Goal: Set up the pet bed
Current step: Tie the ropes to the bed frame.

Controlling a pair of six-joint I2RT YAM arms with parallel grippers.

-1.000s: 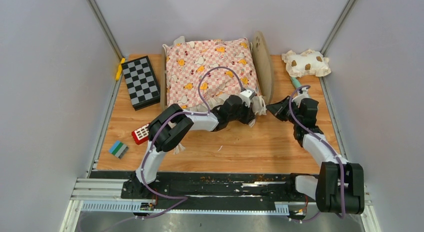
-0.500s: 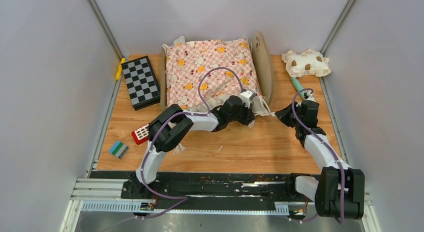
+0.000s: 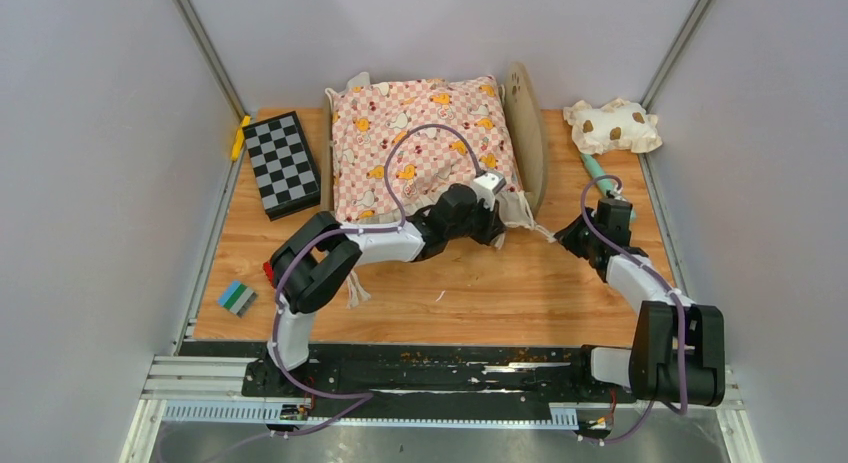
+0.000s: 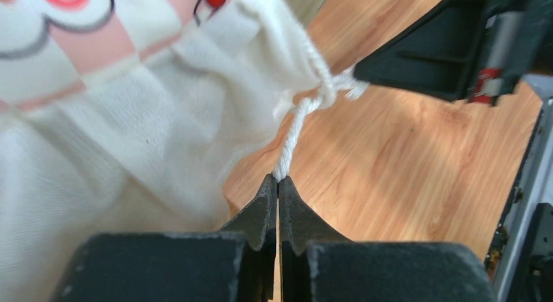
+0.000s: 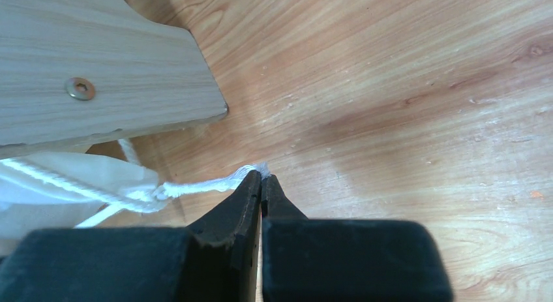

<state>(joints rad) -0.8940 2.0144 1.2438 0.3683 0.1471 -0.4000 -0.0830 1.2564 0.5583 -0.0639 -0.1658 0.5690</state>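
We look down on a wood-grain tabletop (image 3: pixel 480 293) closed in by pale grey walls (image 3: pixel 90 183) at the left, back and right. A black and aluminium rail (image 3: pixel 440 368) runs along its near edge under both arm bases.

The left hand (image 4: pixel 278 182) is pressed together, pinching a white cord (image 4: pixel 297 129) that comes off the cream ruffle of the pink checkered cushion (image 3: pixel 420 133). The right hand (image 5: pixel 262 178) is likewise pressed together, pinching the frayed end of a second strand low over the bare wood. The two strands meet in a knot (image 4: pixel 326 90) at the ruffle's corner, between the hands.

The pet bed (image 3: pixel 525 133) sits just beyond the left hand, against the back wall, with the cushion lying on it and hiding its base. Its rounded headboard with the paw-print cutout stands at the cushion's right side, beyond the gap between the hands. In the right wrist view a light-wood board of the frame, with one screw, lies up and left of the right hand.

Well left of the left hand lies a checkerboard box (image 3: pixel 282 163). A blue-and-green block (image 3: pixel 237 297) lies nearer the rail. Beyond the right hand, in the back right corner, rests a cream brown-spotted pillow (image 3: pixel 612 125), and a slim teal object (image 3: pixel 594 166) lies between the two.
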